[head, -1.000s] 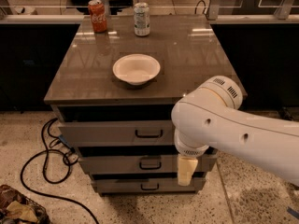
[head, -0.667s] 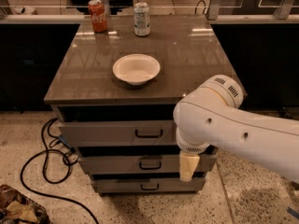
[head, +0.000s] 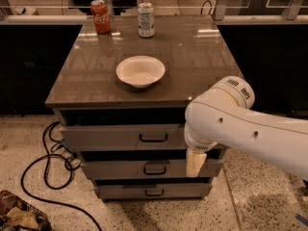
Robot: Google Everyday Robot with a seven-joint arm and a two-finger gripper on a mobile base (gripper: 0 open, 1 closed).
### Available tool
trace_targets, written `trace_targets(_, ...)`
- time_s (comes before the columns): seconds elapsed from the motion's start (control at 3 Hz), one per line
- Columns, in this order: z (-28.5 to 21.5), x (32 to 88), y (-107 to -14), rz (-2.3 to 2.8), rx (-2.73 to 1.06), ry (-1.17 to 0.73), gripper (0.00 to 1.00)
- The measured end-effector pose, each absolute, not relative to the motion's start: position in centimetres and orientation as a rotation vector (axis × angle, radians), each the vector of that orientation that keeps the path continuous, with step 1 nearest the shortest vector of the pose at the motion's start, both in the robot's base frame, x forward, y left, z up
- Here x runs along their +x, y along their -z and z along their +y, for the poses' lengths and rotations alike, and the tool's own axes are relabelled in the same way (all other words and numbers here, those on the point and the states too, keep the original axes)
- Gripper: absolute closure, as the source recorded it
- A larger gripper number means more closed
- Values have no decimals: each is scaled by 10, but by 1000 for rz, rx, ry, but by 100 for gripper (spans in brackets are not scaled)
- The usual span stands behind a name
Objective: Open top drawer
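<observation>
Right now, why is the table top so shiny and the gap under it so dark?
Camera view: pale glare streaks lie across the glossy top, probably from lights overhead; the top overhangs, so the strip above the top drawer sits in shadow; the gripper hangs in dimmer light, in front of the middle drawer, near its right end.

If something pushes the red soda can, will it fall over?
Probably, if pushed high: the red soda can stands upright, tall and narrow. On its side it would likely roll, being round. The shiny tabletop looks smooth, so a low push may just slide it. The gripper hangs far off, by the middle drawer.
</observation>
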State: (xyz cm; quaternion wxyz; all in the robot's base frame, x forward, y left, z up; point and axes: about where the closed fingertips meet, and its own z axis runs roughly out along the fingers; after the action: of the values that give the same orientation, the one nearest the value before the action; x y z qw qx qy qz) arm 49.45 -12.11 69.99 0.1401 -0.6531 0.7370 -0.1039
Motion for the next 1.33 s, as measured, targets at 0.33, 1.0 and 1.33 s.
trace_targets(0.33,-118,506,-692,2102,-1861,269,0)
trace_targets(1.0,-108,516,-668,2077,-1814,183,0)
trace_targets(1.33,-103,522,-660,2068,-1818,149,0)
